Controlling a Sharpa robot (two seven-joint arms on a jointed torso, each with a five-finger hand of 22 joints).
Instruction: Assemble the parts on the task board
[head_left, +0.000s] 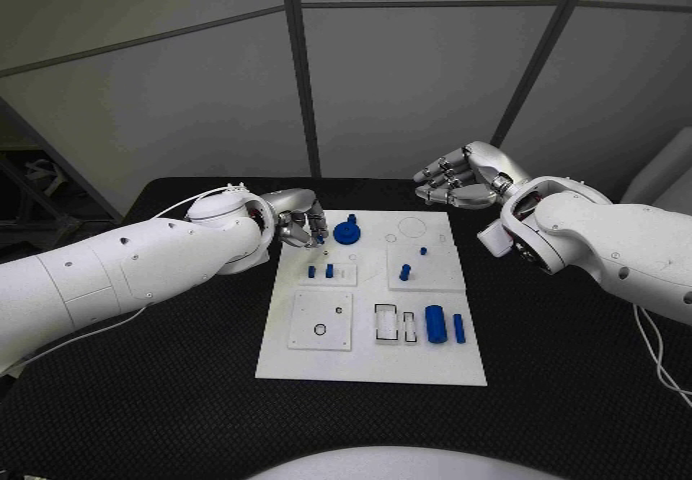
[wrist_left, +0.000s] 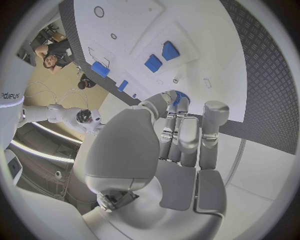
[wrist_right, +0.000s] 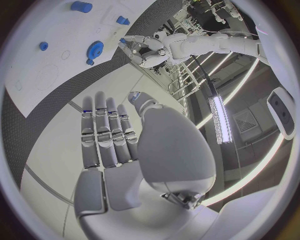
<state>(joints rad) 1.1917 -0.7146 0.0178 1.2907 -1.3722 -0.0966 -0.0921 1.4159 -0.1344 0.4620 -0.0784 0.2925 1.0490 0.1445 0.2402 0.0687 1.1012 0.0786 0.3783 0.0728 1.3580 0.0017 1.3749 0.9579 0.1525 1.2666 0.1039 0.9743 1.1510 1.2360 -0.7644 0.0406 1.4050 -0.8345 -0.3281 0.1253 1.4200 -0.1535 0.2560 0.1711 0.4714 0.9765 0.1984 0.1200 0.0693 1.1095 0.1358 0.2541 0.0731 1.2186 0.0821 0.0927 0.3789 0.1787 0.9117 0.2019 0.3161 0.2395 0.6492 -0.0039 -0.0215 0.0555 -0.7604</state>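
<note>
Blue plastic is being worked at the far-left corner of the flat white task board (head_left: 371, 330): the round blue gear-shaped part (head_left: 348, 232) is sitting there, and the silver left hand (head_left: 299, 226) is just left of it, holding a small blue part. In the left wrist view its fingers (wrist_left: 177, 107) are curled in close together around something blue, so a grip is probably being taken on that small part, though honestly the gear isn't being pinched or touched.

The silver right hand (head_left: 462, 173) is being held up behind the board's far-right corner, fingers bent loosely and nothing being carried.

Other small blue parts are lying further along: two short blue pegs (head_left: 322, 270) just near the gear, a stubby blue cylinder (head_left: 436, 323) and a thin blue pin (head_left: 459, 327) toward the near side.

What's likely to go wrong: if the gear is only being caught by its edge, it's probably going to be tipped or dropped when lifted, and the pegs beside it are at risk of being knocked by those crowded fingers. The board could also be getting nudged.
</note>
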